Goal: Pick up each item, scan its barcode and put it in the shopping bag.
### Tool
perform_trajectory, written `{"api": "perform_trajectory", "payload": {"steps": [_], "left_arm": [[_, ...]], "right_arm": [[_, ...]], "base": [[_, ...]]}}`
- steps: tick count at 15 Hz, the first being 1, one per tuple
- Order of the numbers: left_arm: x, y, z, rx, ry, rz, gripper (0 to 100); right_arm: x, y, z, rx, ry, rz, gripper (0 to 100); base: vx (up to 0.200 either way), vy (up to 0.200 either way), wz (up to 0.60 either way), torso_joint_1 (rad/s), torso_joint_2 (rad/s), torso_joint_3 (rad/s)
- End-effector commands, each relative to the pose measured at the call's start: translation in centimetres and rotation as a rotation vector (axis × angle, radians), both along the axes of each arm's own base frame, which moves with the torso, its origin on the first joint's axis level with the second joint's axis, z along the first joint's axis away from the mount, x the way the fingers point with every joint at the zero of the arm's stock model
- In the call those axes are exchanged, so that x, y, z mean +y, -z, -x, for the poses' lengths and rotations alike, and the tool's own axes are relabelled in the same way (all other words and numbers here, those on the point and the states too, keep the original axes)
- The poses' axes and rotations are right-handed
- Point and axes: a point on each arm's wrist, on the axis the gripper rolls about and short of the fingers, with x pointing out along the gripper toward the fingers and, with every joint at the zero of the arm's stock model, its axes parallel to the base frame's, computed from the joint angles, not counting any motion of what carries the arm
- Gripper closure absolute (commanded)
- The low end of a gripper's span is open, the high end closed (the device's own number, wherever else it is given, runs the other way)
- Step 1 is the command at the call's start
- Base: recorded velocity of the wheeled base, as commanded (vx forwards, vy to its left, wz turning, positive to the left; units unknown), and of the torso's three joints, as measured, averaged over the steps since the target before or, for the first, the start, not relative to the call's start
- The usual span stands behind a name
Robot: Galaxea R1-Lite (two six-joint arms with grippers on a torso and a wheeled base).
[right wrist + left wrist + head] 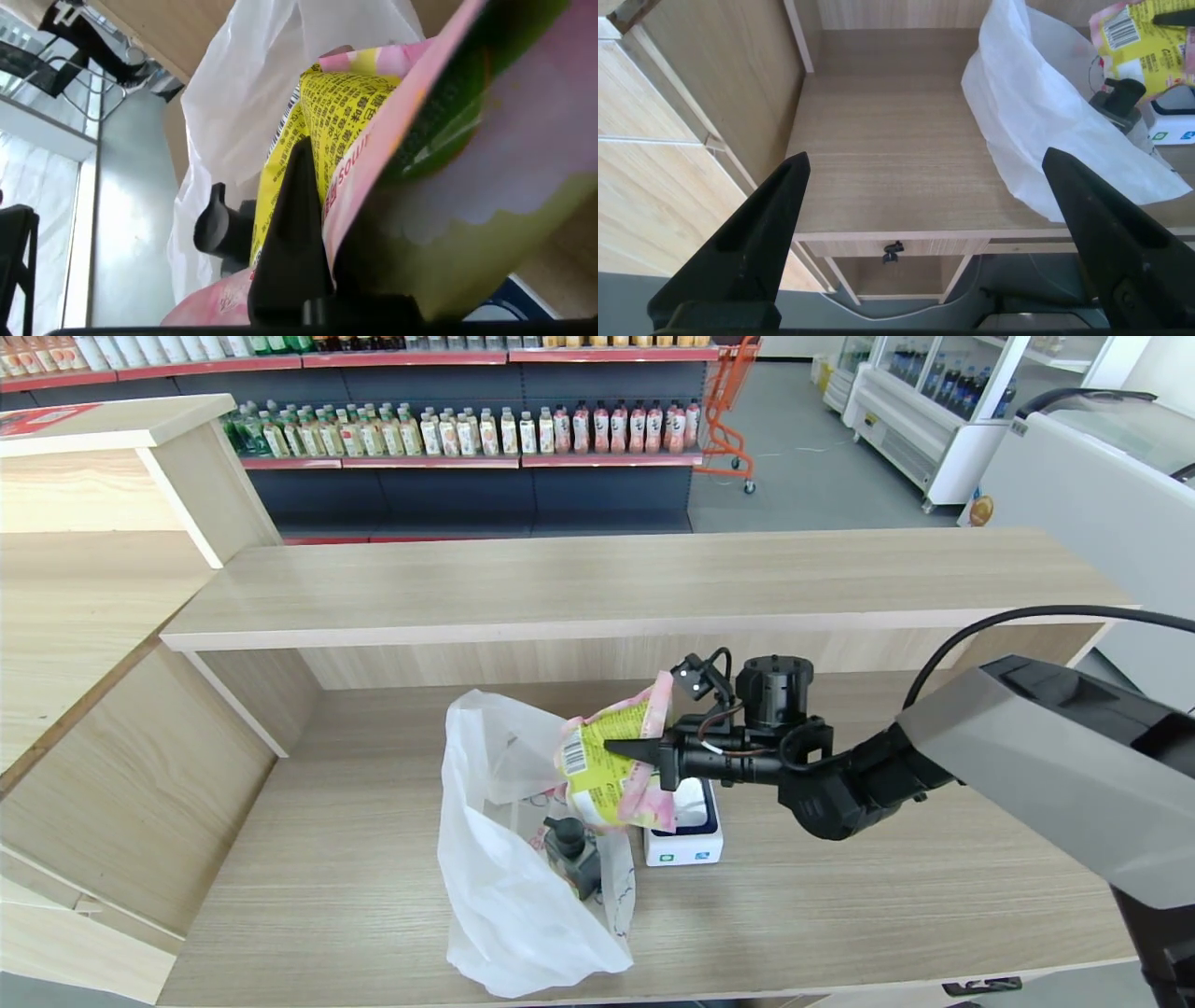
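My right gripper [644, 751] is shut on a yellow and pink snack packet [607, 770], holding it in the air above the white scanner box [686, 831] and beside the mouth of the white plastic shopping bag [504, 887]. The packet's barcode [574, 754] faces the bag. In the right wrist view the packet [448, 140] sits against one dark finger [294, 233], with the bag [252, 93] behind it. A dark pump bottle is inside the bag. My left gripper [929, 233] is open, held well up in front of the counter's near edge, with nothing between its fingers.
The wooden checkout counter [794, 905] has a raised shelf [635, 579] along its back and a wooden side wall [121, 775] on the left. Bare counter surface lies left of the bag and right of the scanner box. Shop shelves with bottles [467, 429] stand beyond.
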Motion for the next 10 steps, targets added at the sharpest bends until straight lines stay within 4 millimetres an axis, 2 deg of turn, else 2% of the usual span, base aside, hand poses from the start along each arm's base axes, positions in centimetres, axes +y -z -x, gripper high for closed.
{"api": "perform_trajectory", "payload": {"steps": [1,5,6,10], "left_arm": [[0.0,0.0,0.0,0.000,0.000,0.000,0],[0.0,0.0,0.0,0.000,0.000,0.000,0],[0.0,0.0,0.0,0.000,-0.001,0.000,0],[0.0,0.0,0.0,0.000,0.000,0.000,0]], "right_arm": [[0.9,1.6,-0.4,0.020,-0.015,0.010,100],[1.9,2.7,-0.7,0.003,-0.037,0.037,100],[2.0,2.8,-0.9,-0.014,-0.042,0.059,0],[2.6,2.0,-1.3,-0.007,-0.044,0.043,0]], "base": [[0.000,0.000,0.00,0.000,0.00,0.000],[0.000,0.000,0.00,0.000,0.00,0.000],[0.000,0.000,0.00,0.000,0.00,0.000],[0.000,0.000,0.00,0.000,0.00,0.000]]}}
